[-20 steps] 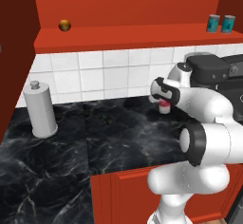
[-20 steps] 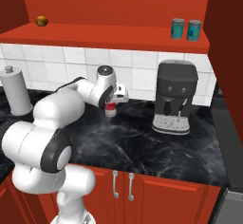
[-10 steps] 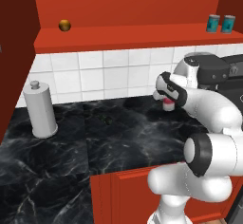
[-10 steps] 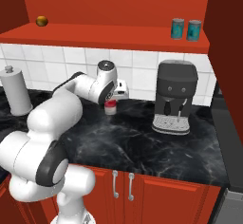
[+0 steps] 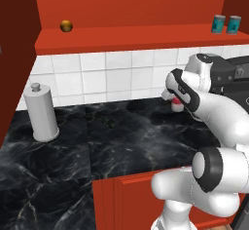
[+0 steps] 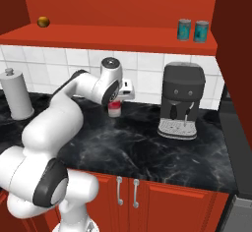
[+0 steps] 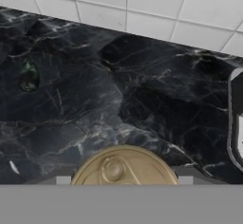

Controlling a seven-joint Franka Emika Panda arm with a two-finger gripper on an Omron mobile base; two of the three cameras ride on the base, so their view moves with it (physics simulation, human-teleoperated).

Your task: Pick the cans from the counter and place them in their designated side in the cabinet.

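fingers (image 6: pixel 114 106) clamping red can (image 6: pixel 114 110), label unreadable

The arm reaches forward with the elbow bent, wrist turned downward. The gripper (image 6: pixel 114 106) points down, and its jaws seem to be closed around a can (image 6: pixel 114 109).

red can (image 5: pixel 176 105) mostly in view
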